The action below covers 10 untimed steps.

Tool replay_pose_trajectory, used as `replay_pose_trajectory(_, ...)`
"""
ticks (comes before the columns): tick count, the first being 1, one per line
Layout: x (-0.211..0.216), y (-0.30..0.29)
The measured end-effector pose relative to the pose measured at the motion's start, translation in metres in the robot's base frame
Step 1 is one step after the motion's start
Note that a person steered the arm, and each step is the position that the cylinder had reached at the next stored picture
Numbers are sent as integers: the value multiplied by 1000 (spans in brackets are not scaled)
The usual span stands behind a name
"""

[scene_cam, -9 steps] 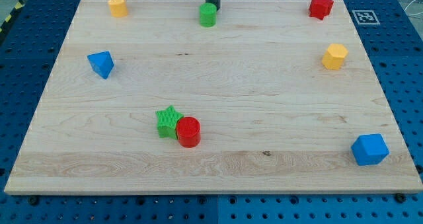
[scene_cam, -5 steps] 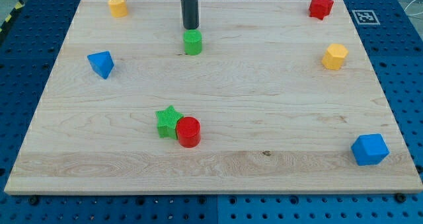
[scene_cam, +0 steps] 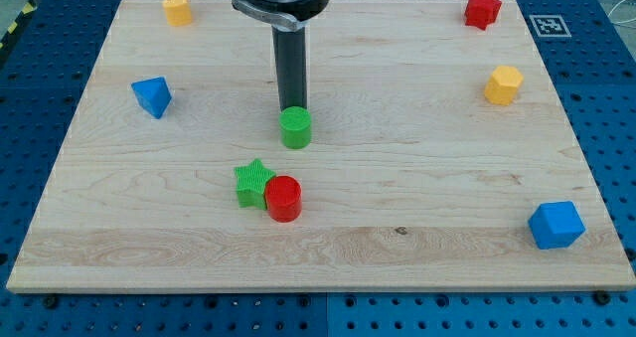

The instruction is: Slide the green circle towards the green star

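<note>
Green circle (scene_cam: pixel 295 127) sits near the centre of the counter (scene_cam: pixel 417 168), a little far and right of the green star (scene_cam: pixel 253 181), which touches the red cylinder (scene_cam: pixel 283 198) on its right. My tip (scene_cam: pixel 293 108) stands at the circle's far edge, apparently in contact. No claw is fitted; the rod only pushes. Judged light, rigid and free-sliding on smooth wood, the round block may roll off the tip. Contact should fall on its far-right side, in line with the star.

One high, oblique view takes in the whole board (scene_cam: pixel 417 128)
</note>
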State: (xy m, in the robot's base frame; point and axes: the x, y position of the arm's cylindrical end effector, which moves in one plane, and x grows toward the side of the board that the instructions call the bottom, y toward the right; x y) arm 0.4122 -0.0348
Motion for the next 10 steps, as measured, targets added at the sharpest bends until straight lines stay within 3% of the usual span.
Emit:
replay_pose_trajectory(2, -10, 33)
replay_pose_trajectory(4, 38, 35)
replay_pose_trajectory(6, -8, 26)
replay_pose_trajectory(7, -12, 23)
replay_pose_trajectory(10, 33, -5)
